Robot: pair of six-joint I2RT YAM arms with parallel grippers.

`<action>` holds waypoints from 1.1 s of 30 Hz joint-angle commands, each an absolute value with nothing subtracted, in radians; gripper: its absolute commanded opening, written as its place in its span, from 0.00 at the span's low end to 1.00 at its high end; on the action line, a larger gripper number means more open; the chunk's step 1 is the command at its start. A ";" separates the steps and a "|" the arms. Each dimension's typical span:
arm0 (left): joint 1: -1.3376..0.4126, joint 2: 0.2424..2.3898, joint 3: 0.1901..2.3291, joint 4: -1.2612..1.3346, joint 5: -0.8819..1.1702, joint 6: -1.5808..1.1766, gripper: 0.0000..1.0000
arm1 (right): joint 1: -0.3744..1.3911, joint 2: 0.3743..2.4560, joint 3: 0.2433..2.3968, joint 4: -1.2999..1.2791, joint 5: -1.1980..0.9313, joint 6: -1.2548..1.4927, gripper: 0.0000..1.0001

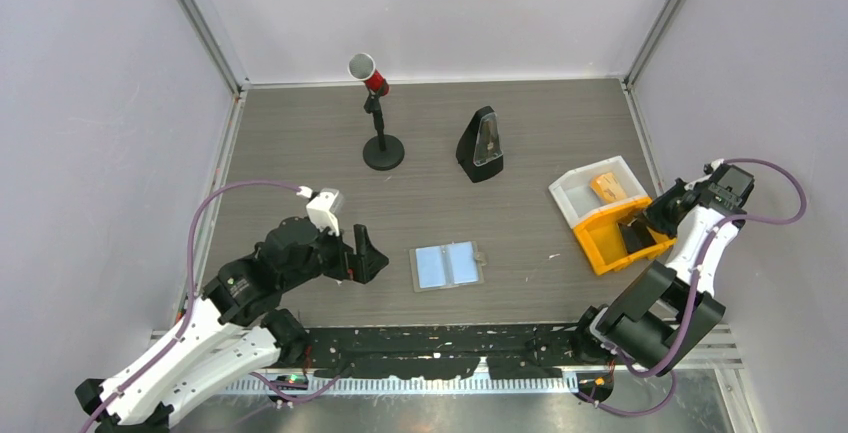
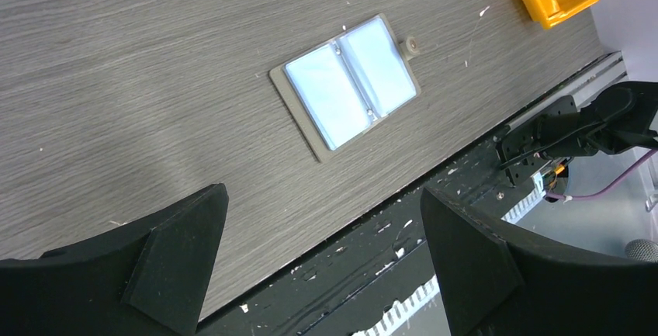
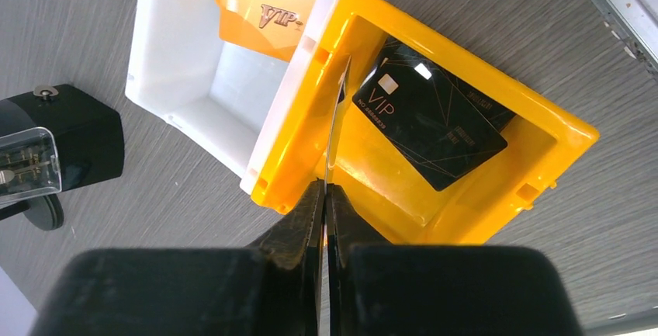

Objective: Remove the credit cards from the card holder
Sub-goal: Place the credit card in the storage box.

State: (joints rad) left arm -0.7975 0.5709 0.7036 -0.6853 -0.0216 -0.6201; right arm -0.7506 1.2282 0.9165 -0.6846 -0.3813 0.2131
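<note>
While a silver-and-red microphone on a black round-based stand point(image 1: 376, 118) and a black wedge-shaped metronome with a clear front point(image 1: 481, 144) stand toward the far side of the grey wood-grain tabletop point(image 1: 300, 153), a two-compartment plastic tray box, half white and half orange point(image 1: 598, 251) point(image 3: 473, 66), sits at the right edge. The orange-tan credit card marked VIP point(image 3: 268, 6) point(image 1: 607, 186) lies in the white compartment, and the black credit card marked VIP point(image 3: 431, 122) point(image 1: 637, 237) lies tilted in the orange one.

The right gripper point(image 3: 326, 188) point(image 1: 655, 221) hangs over the tray's dividing wall, its fingers pinched almost together on a thin pale strip point(image 3: 337, 119) seen edge-on. Whether that strip is a card cannot be told.

The flat two-panel card holder with greyish translucent edges point(image 1: 448, 266) point(image 2: 347, 88) lies opened out near the front middle of the table, well apart from the tray. Its two light-blue panels sit side by side with a seam between them, and a small round snap tab sticks out from one short edge. The left gripper point(image 1: 362, 253) point(image 2: 326, 274) is spread wide and holds nothing, well above the table just left of the holder and apart from it.
</note>
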 commanded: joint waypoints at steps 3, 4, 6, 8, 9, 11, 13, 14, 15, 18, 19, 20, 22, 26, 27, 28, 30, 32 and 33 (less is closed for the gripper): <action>-0.801 0.537 0.723 -0.671 -0.015 -0.589 0.99 | -0.758 1.225 0.933 -0.712 -0.334 0.182 0.06; -0.801 0.539 0.729 -0.676 -0.015 -0.586 0.99 | -0.758 1.232 0.935 -0.713 -0.334 0.179 0.07; -0.801 0.545 0.742 -0.687 -0.018 -0.579 0.99 | -0.758 1.245 0.946 -0.714 -0.343 0.175 0.07; -0.801 0.547 0.744 -0.687 -0.018 -0.580 0.99 | -0.758 1.261 0.961 -0.719 -0.348 0.171 0.07; -0.801 0.548 0.743 -0.684 -0.017 -0.584 0.99 | -0.758 1.267 0.969 -0.722 -0.345 0.167 0.07; -0.801 0.549 0.738 -0.678 -0.014 -0.593 0.99 | -0.758 1.279 0.976 -0.728 -0.328 0.161 0.08; -0.801 0.551 0.736 -0.672 -0.015 -0.600 0.99 | -0.758 1.288 0.982 -0.730 -0.310 0.157 0.08; -0.801 0.555 0.737 -0.670 -0.015 -0.601 0.99 | -0.758 1.292 0.982 -0.730 -0.304 0.156 0.08; -0.801 0.558 0.740 -0.670 -0.016 -0.600 0.99 | -0.758 1.292 0.984 -0.731 -0.297 0.154 0.08; -0.801 0.573 0.748 -0.667 -0.012 -0.601 0.99 | -0.759 1.288 0.987 -0.732 -0.276 0.152 0.08; -0.801 0.578 0.750 -0.666 -0.009 -0.601 0.99 | -0.759 1.287 0.986 -0.734 -0.268 0.151 0.08; -0.802 0.583 0.751 -0.665 -0.007 -0.601 0.99 | -0.759 1.285 0.986 -0.735 -0.254 0.151 0.08; -0.801 0.590 0.753 -0.664 -0.005 -0.601 0.99 | -0.759 1.287 0.987 -0.740 -0.221 0.149 0.08; -0.801 0.589 0.753 -0.664 -0.005 -0.601 0.99 | -0.760 1.290 0.994 -0.754 -0.153 0.148 0.13; -0.801 0.587 0.753 -0.665 -0.005 -0.600 0.99 | -0.760 1.287 0.998 -0.760 -0.144 0.150 0.14; -0.801 0.585 0.753 -0.666 -0.006 -0.601 0.99 | -0.759 1.284 1.001 -0.762 -0.128 0.151 0.16; -0.801 0.579 0.751 -0.671 -0.008 -0.600 0.99 | -0.759 1.276 1.008 -0.772 -0.100 0.154 0.18; -0.802 0.571 0.747 -0.673 -0.011 -0.601 0.99 | -0.759 1.270 1.019 -0.789 -0.075 0.160 0.18; -0.802 0.566 0.742 -0.673 -0.011 -0.603 0.99 | -0.759 1.265 1.028 -0.794 -0.071 0.162 0.19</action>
